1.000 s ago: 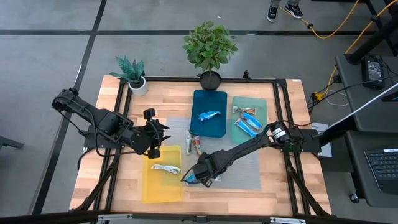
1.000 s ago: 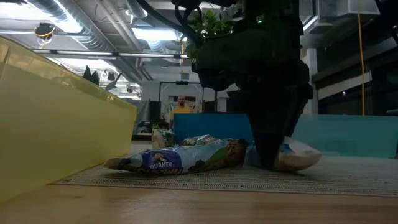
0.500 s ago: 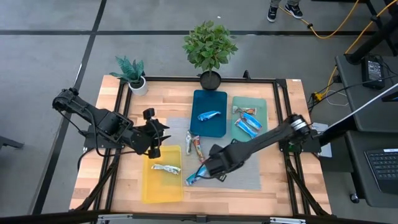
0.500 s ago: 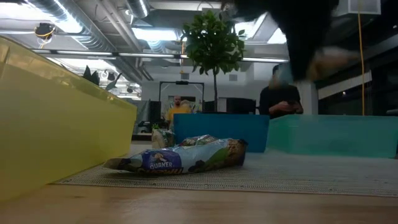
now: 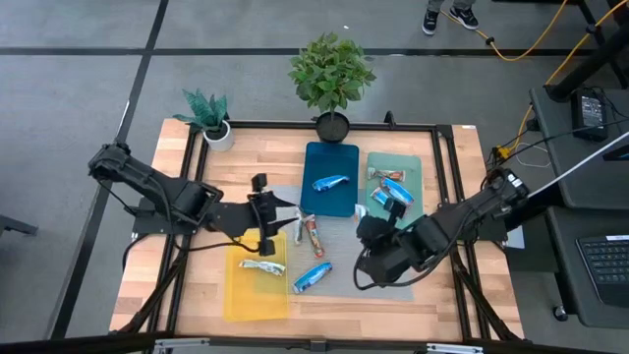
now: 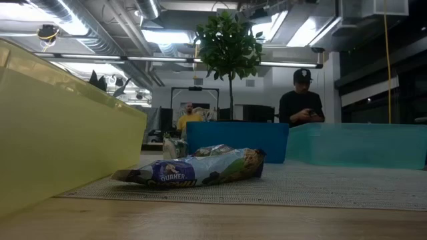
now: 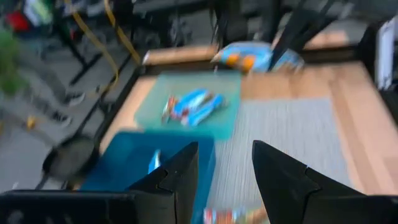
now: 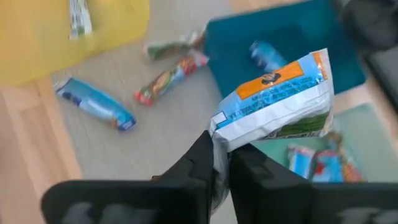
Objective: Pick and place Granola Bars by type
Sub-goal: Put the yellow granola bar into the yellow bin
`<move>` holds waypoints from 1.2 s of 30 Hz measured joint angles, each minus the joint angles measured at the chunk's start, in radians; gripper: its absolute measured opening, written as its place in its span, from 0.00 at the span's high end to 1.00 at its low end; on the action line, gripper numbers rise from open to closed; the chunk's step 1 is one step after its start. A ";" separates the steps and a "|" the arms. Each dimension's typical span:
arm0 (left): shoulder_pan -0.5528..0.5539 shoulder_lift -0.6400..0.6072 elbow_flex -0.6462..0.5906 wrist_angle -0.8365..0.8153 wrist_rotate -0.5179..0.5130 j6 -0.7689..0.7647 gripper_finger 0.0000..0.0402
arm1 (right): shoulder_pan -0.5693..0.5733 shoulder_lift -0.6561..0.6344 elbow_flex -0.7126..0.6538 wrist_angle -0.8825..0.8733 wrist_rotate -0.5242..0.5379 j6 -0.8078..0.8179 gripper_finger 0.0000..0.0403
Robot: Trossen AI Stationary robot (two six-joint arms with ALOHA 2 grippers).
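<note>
The right gripper (image 8: pixel 219 163) has its fingers pinched together on the edge of a light blue and orange granola bar (image 8: pixel 273 102), held in the air above the grey mat (image 5: pixel 346 258), just near of the teal tray (image 5: pixel 413 165). That tray, at the right of the table, holds two blue bars (image 5: pixel 391 194). The dark blue tray (image 5: pixel 329 202) to its left holds one blue bar (image 5: pixel 329 183). On the mat lie a blue bar (image 5: pixel 311 277) close to the yellow tray (image 5: pixel 241 300), a red-marked bar (image 5: pixel 314 234) and a pale bar (image 5: pixel 299 225) farther back. The yellow tray at the near left holds one silver-white bar (image 5: pixel 261 265). The left gripper (image 7: pixel 225 177) hangs over the far edge of the yellow tray, its fingers apart and holding nothing. Two potted plants (image 5: pixel 331 77) stand at the table's far edge. In the low view two people (image 6: pixel 301 97) stand in the room behind
</note>
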 joint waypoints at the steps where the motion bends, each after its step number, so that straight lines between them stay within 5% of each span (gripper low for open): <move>1: 0.006 0.005 0.000 0.049 0.013 0.030 0.64 | 0.000 -0.007 0.000 0.006 0.017 -0.021 0.92; 12: 0.110 0.024 0.001 0.386 0.105 0.160 0.64 | 0.008 -0.032 0.000 0.061 0.317 -0.241 0.90; 18: 0.195 0.024 0.001 0.437 0.223 0.110 0.59 | -0.010 -0.032 0.000 0.124 0.321 -0.372 0.92; 27: 0.260 0.024 0.001 0.449 0.412 0.081 0.37 | -0.080 -0.032 0.000 0.312 0.311 -0.570 0.90; 36: 0.282 0.024 0.001 0.454 0.424 0.079 0.24 | -0.146 -0.032 0.000 0.526 0.174 -0.779 0.94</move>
